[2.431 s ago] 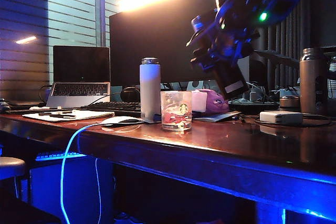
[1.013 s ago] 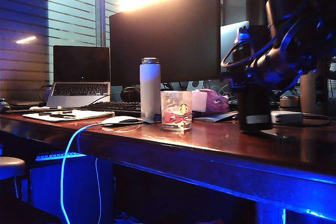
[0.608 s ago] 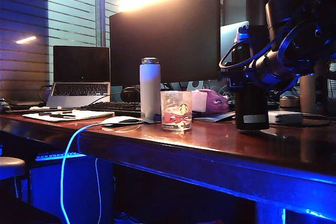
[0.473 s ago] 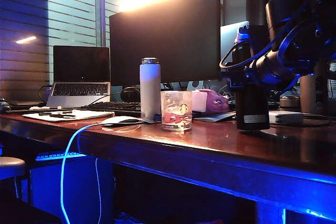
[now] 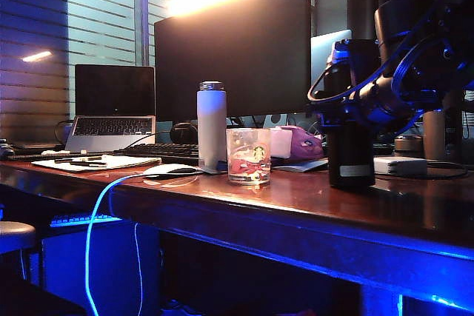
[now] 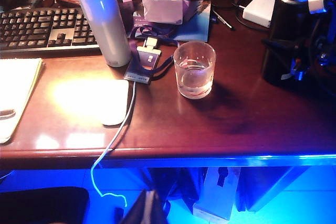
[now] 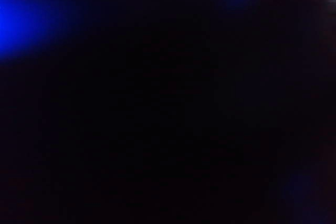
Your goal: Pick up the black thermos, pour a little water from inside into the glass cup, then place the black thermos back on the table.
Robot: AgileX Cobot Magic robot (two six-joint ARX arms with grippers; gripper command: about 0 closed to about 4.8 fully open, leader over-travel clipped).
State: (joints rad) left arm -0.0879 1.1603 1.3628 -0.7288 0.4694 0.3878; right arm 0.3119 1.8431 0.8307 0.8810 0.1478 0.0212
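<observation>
The black thermos [image 5: 350,146] stands upright on the table [image 5: 296,205], to the right of the glass cup [image 5: 249,155]. My right gripper [image 5: 357,105] wraps its middle, opening to let it go. The right wrist view is all dark, filled by the thermos body. In the left wrist view the open-topped thermos [image 6: 283,40] stands beside the glass cup [image 6: 194,70], which holds a little water, with the right gripper [image 6: 311,51] on the thermos's far side. My left gripper [image 6: 148,208] hangs off the table's front edge [image 6: 210,153], its fingers together and empty.
A white bottle [image 5: 211,125] stands just left of the cup. Behind are a monitor [image 5: 233,57], laptop [image 5: 113,109], keyboard [image 6: 47,27] and purple pouch [image 5: 300,143]. A white mouse [image 6: 114,108] beside a power bank's cable lies near the front edge. A white charger [image 5: 400,166] sits right of the thermos.
The thermos, tilted high above the cup earlier, has swung right and come upright onto the table. In the last half second it shifted slightly left and down with the right gripper.
</observation>
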